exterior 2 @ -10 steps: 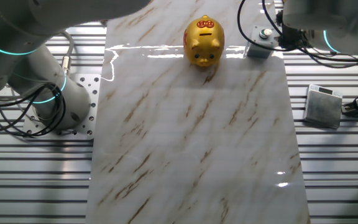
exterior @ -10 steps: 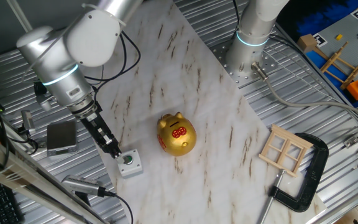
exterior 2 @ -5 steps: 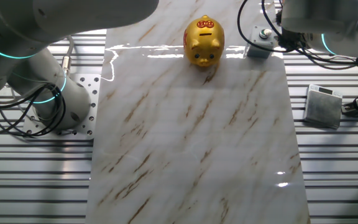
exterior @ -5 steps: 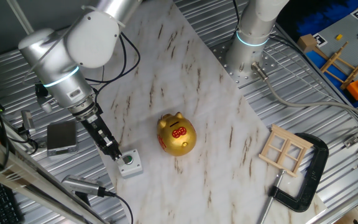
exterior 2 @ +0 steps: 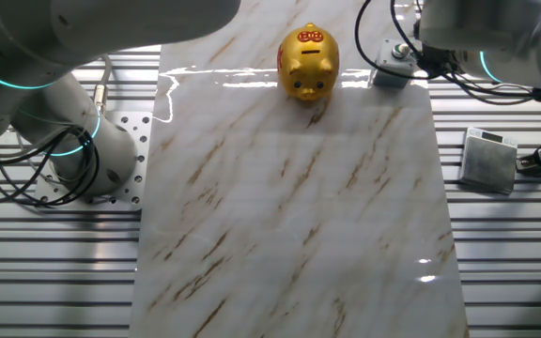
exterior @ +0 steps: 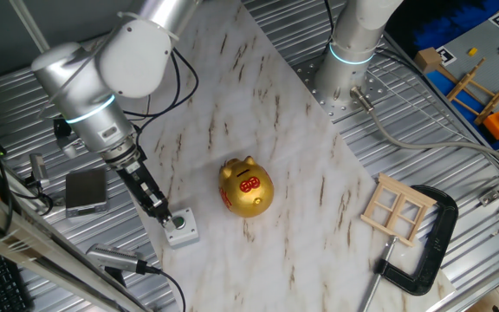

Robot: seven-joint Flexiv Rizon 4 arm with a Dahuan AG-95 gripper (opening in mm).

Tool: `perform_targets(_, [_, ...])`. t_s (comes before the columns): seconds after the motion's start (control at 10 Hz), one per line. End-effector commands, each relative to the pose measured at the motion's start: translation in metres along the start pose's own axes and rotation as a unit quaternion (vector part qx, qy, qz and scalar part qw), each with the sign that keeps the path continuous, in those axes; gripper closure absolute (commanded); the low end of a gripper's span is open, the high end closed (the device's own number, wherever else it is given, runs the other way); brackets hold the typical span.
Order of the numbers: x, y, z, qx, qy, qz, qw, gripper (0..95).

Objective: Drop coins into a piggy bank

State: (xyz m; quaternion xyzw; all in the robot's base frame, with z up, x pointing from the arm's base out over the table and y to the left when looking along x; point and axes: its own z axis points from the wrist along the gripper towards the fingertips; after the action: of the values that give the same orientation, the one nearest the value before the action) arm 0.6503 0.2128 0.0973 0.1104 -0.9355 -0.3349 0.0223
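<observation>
The gold piggy bank (exterior: 246, 187) stands upright on the marble board, with red markings on its back; it also shows in the other fixed view (exterior 2: 309, 61) at the far edge. My gripper (exterior: 161, 212) points down at the left of the board, its narrow black fingers together, tip right beside the small grey box with a button (exterior: 181, 229). In the other fixed view the box (exterior 2: 392, 71) sits right of the pig and the gripper is mostly cut off at the top edge. No coins are visible.
A flat grey block (exterior: 86, 191) lies left of the gripper, also seen in the other view (exterior 2: 488, 160). A small wooden frame (exterior: 398, 208) and a black C-clamp (exterior: 431, 247) lie at the right. The second arm's base (exterior: 347, 65) stands at the far side.
The arm has shifted slightly right and the gripper tip has edged closer to the button box. The piggy bank has not moved.
</observation>
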Motion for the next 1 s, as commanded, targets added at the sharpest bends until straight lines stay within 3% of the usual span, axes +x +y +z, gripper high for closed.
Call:
perform_targets(0.1, [0.0001,-0.0002,-0.0004,0.001,0.001,-0.001,1.0,76.0])
perform_targets(1.0, [0.0079,-0.0049,0.0007,0.017,0.004,-0.027,0.9995,76.0])
